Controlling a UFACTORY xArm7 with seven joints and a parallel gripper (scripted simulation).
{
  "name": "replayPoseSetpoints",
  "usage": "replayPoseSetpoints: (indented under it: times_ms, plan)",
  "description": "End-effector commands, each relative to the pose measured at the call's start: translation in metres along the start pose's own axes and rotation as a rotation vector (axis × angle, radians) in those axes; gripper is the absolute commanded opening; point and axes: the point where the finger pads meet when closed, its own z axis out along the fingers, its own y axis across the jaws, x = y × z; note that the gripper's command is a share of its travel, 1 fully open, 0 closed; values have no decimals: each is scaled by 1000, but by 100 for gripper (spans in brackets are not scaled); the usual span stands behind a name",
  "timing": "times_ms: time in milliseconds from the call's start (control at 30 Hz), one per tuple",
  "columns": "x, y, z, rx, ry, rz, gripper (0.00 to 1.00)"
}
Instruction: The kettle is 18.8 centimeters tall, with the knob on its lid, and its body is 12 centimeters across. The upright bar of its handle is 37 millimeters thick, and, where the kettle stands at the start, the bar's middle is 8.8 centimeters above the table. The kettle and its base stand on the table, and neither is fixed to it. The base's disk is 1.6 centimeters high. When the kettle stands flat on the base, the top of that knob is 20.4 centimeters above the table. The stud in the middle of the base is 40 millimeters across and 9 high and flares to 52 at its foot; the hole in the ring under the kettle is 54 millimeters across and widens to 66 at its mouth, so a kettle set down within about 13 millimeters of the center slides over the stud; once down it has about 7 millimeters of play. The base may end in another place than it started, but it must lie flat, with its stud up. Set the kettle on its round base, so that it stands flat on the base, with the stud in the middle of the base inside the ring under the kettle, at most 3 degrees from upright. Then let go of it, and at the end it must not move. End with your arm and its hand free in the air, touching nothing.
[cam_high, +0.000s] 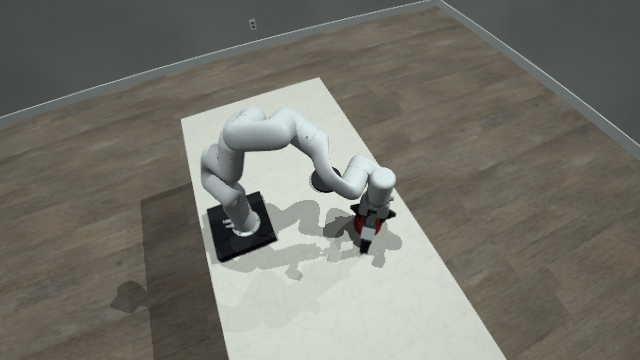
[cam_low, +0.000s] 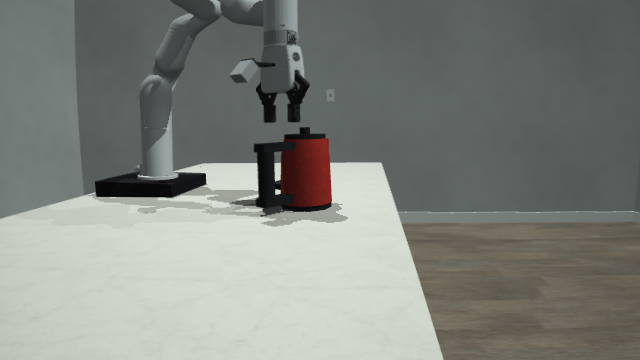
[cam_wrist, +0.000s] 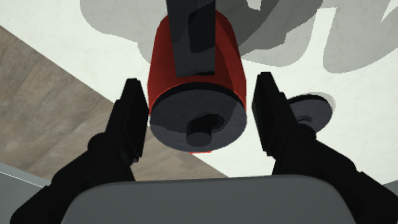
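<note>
The hand (cam_low: 281, 119) hangs apart and empty just above the kettle (cam_low: 306, 172); descending off-line could clip the handle (cam_low: 265, 175), tipping it.

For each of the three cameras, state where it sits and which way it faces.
Top: high above the floor, angled down at the white marble table; whole white arm and its black base plate show.
Exterior: low, beside the table, level with the red kettle with black handle; the open gripper hangs above it.
Wrist: behind the black fingers, looking down past them at the kettle's lid and the round dark base.
Shared: the kettle shows in all three; the round base in top and wrist views.
</note>
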Motion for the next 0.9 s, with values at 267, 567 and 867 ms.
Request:
replayPoseSetpoints:
  times_ms: [267, 567, 867]
  plan:
    - [0, -3, 31, 5, -2, -1, 81]
    - [0, -3, 36, 5, -2, -1, 81]
    - [0, -3, 36, 5, -2, -1, 81]
